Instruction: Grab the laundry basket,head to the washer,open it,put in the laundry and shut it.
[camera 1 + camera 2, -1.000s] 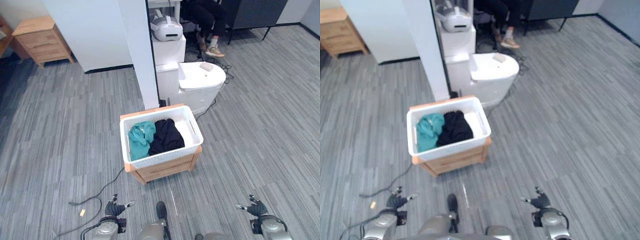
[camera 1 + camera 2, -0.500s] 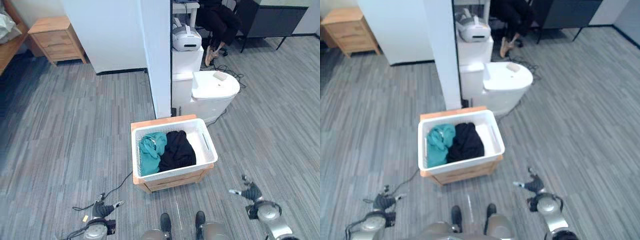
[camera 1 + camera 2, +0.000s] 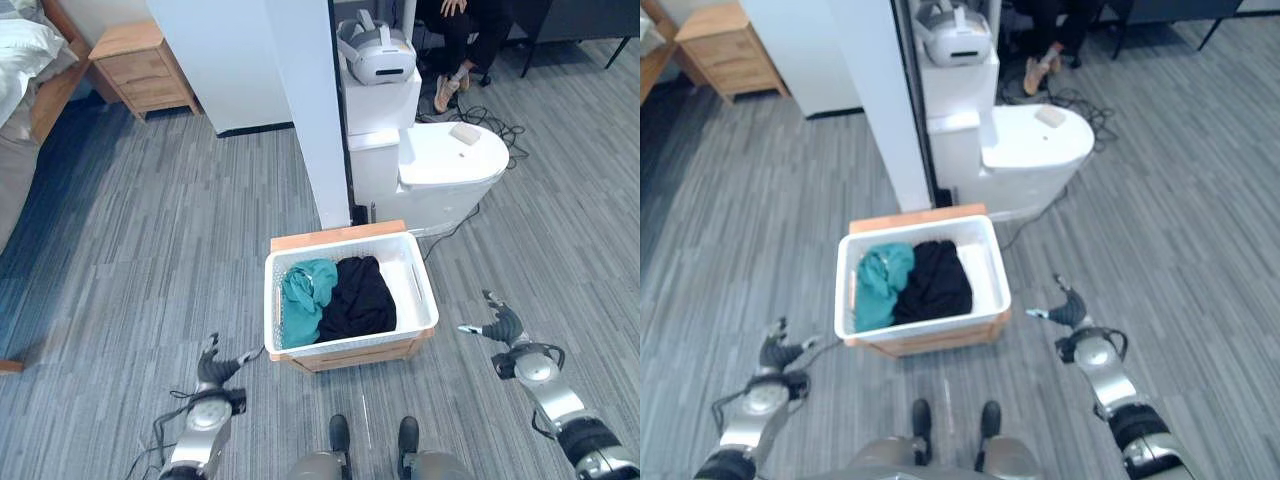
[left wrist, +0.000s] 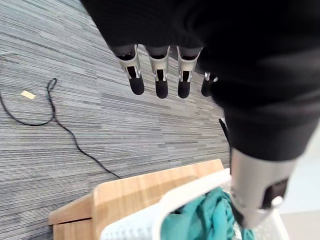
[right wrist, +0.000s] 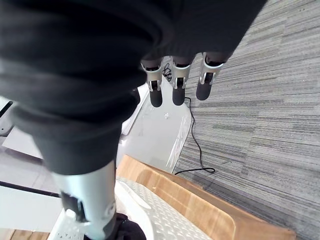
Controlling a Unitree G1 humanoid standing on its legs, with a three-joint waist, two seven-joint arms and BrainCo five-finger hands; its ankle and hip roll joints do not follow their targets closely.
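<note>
We see the laundry basket (image 3: 349,345), white plastic, sitting on a low wooden stand (image 3: 352,355) on the grey floor (image 3: 150,260), straight ahead of us. Inside it: a teal garment (image 3: 303,298) on the left half, a black garment (image 3: 357,299) beside it, touching. Right end of the basket is bare.

Our left robot hand (image 3: 213,364) hangs low beside the basket's left front corner, apart from it. Fingers straight, thumb out, holding nothing; the wrist view shows the fingers (image 4: 159,75) spread over bare floor with the stand's corner and teal cloth past them.

Our right robot hand (image 3: 501,326) is off the basket's right side, also apart, fingers relaxed and empty; in its wrist view the fingers (image 5: 177,81) point past the stand's wooden edge.

Behind the basket: a white pillar (image 3: 310,110), a white toilet (image 3: 440,170), a white headset (image 3: 376,50) on the tank. Wooden nightstand (image 3: 145,65) far left, bed (image 3: 20,90) at the left edge. A seated person's legs (image 3: 462,50) at the top.
</note>
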